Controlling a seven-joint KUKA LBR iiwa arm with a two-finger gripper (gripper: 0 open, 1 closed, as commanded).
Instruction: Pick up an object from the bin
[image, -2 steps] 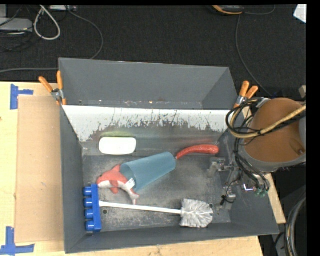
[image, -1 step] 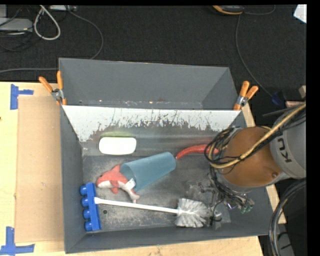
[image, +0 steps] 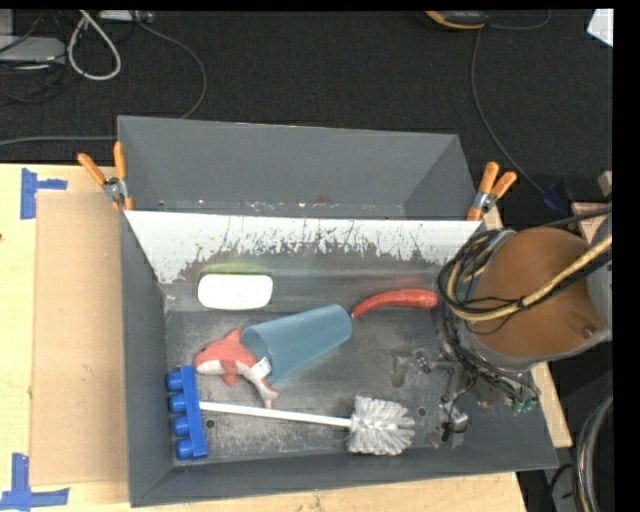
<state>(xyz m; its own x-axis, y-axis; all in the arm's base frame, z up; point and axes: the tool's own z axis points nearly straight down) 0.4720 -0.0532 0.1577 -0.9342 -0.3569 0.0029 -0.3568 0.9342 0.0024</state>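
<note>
One gripper (image: 455, 405) is hanging low over the right front part of the bin (image: 300, 170), close above the grey floor. Note for your log: dark linkage is masking it, so you cannot tell whether it is standing open or closed.

Nearest item: a white brush (image: 378, 425). Its bristle head is lying just to the camera-left of the gripper, near it, though you cannot tell whether they are touching. Its thin white handle is running away leftward along the front of the floor.

Behind the gripper, toward the back wall, a red-orange curved piece (image: 395, 300) is lying flat, with one end pointing at the arm.

Moving outward to mid-floor, a blue cone-shaped cup (image: 300, 342) is lying on its side with its wide mouth facing left. A red and white toy figure (image: 235, 362) is resting against the cup's wide end.

At the left front, a blue studded block (image: 185, 412) is sitting at the far tip of the brush handle. A white oval piece (image: 235, 291) is lying alone at the back left, well apart from the gripper.

Above the gripper you are seeing the arm's orange-brown wrist cover (image: 530, 300), with looped cables (image: 480, 280) draping over its left side.
</note>
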